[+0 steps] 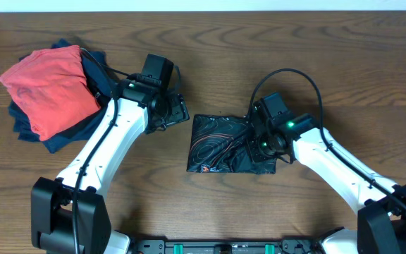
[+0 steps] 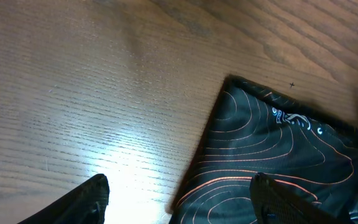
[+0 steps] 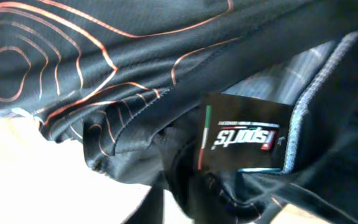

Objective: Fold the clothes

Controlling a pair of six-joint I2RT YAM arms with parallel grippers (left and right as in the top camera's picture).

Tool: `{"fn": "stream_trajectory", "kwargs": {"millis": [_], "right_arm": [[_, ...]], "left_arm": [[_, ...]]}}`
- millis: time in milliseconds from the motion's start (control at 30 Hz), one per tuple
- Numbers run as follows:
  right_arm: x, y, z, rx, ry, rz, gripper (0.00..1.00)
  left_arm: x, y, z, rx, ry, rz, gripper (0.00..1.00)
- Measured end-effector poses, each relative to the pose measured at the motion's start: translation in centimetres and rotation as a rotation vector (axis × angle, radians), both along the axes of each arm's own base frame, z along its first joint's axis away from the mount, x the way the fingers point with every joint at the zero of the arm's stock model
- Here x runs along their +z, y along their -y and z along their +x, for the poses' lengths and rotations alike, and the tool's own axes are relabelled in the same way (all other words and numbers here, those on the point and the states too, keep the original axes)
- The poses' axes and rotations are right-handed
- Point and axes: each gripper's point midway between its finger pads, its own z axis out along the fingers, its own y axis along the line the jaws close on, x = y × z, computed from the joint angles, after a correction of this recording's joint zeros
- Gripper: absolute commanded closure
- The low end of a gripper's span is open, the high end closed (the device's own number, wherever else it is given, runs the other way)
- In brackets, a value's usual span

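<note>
A brown wood-grain surface (image 1: 330, 56) fills nearly the whole overhead view. Of the room, only a thin pale strip shows along the far edge. The left wrist view catches a bright patch of glare on the wood.

The black jersey (image 1: 224, 144) lies near the middle of the surface as a compact, roughly rectangular bundle, its thin orange contour lines facing up. In the left wrist view, one corner of the jersey (image 2: 272, 162) lies flat on the wood with small white lettering near its edge.

The right end effector (image 1: 263, 144) sits on the right part of the jersey, clenched on a bunched fold of the fabric. Its wrist view shows the jersey (image 3: 135, 56) rumpled close to the lens, with a black label (image 3: 241, 137) printed in white.

The left end effector (image 1: 171, 109) hovers just beyond the jersey's upper left corner. It is released, its fingers (image 2: 95, 193) spread wide over bare wood and the jersey's edge, holding nothing.

Well to the left of the jersey, a red garment (image 1: 48, 88) lies on top of a pile of navy garments (image 1: 69, 134).
</note>
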Motion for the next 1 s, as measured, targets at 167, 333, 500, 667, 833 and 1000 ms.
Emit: {"fn": "stream_trajectory", "kwargs": {"millis": [167, 333, 500, 667, 833, 1000], "right_arm": [[-0.7, 2.9, -0.5, -0.127, -0.030, -0.140, 0.99], [-0.9, 9.2, -0.2, -0.433, -0.038, -0.346, 0.97], [-0.6, 12.2, 0.3, -0.590, -0.022, -0.408, 0.67], [-0.6, 12.5, 0.2, -0.619, -0.026, -0.419, 0.60], [-0.6, 12.6, 0.2, -0.621, -0.025, -0.420, 0.61], [0.3, 12.4, 0.5, -0.598, 0.006, -0.397, 0.59]], "left_arm": [[0.0, 0.0, 0.0, 0.000, -0.001, 0.000, 0.26], [0.0, 0.0, 0.0, 0.000, -0.001, 0.001, 0.25], [0.0, 0.0, 0.0, 0.000, -0.001, 0.000, 0.25], [0.0, 0.0, 0.0, 0.000, -0.001, 0.000, 0.26], [0.0, 0.0, 0.0, 0.000, -0.001, 0.000, 0.26], [0.0, 0.0, 0.0, 0.000, -0.001, 0.000, 0.26]]}}
